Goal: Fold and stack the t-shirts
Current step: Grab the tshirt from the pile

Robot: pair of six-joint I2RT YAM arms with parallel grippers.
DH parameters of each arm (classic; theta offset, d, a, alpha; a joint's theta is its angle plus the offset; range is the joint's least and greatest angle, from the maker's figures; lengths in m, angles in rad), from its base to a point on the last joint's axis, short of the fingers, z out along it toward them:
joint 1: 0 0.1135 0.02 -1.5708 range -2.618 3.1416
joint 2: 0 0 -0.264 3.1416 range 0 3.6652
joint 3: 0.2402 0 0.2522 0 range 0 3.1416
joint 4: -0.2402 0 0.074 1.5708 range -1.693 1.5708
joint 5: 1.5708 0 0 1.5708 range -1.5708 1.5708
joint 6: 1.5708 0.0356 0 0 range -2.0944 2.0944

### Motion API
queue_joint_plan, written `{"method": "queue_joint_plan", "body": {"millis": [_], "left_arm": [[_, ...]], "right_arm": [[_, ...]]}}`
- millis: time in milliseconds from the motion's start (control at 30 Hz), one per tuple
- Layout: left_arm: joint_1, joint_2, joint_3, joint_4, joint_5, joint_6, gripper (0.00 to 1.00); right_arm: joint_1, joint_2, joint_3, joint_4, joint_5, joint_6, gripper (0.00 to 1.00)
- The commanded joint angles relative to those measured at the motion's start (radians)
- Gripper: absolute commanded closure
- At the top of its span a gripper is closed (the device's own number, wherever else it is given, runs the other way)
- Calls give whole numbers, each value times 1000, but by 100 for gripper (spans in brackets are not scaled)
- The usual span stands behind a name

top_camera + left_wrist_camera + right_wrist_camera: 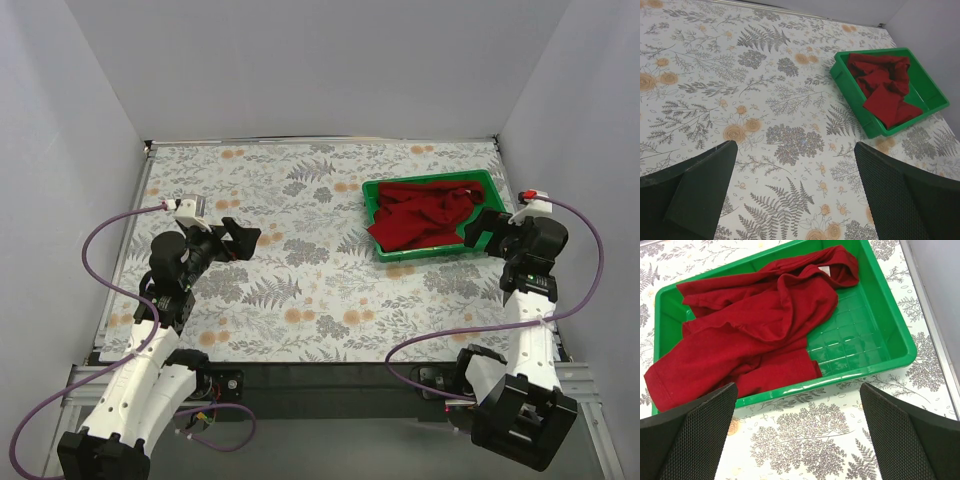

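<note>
Floral table (pixel 300 190), t-shirt (pixel 755 325) label (pixel 826 271) — right wrist only

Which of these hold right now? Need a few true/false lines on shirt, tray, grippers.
1. The shirt is in the tray. True.
2. The shirt is folded. False: it is crumpled, with one part draped over the tray's rim.
3. The left gripper is open and empty. True.
4. The right gripper is shut on the shirt. False: it is open and not touching the cloth.
5. The tray sits on the left. False: it is on the right half of the table, near the right gripper.
</note>
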Motion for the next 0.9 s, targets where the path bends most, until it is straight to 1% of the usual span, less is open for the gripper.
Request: {"method": "queue_joint_plan", "body": {"millis": [0, 33, 67, 100, 133, 167, 200, 233, 333, 500, 567, 767, 867], "left_arm": [[-5, -16, 11, 22, 10, 17, 2], [-6, -18, 11, 21, 8, 17, 2], [-9, -18, 12, 19, 7, 19, 2], [-11, -18, 12, 21, 8, 16, 2], [-12, -16, 12, 21, 11, 16, 2], [-14, -16, 12, 21, 13, 14, 2], [-14, -13, 12, 19, 16, 13, 2], [-14, -14, 14, 21, 18, 12, 2], [-14, -21, 12, 19, 19, 12, 2], [-18, -25, 11, 19, 21, 14, 2], [-21, -25, 11, 21, 21, 12, 2], [-25, -31, 11, 21, 28, 12, 2], [-25, -30, 14, 21, 31, 12, 2]], "right_arm": [[-5, -4, 26, 49, -11, -9, 2], [-2, -2, 38, 40, -29, -41, 1], [6, 6, 60, 25, -87, -90, 1], [12, 19, 84, -39, -136, -239, 1], [18, 27, 137, -76, -197, -336, 1], [24, 33, 164, -131, -329, -425, 2], [29, 47, 188, -183, -372, -577, 2], [34, 53, 242, -284, -394, -613, 2], [34, 84, 284, -354, -428, -638, 2], [35, 211, 383, -400, -388, -606, 2], [35, 268, 431, -423, -373, -575, 2], [35, 397, 506, -446, -324, -497, 2], [35, 476, 552, -445, -296, -460, 5]]}}
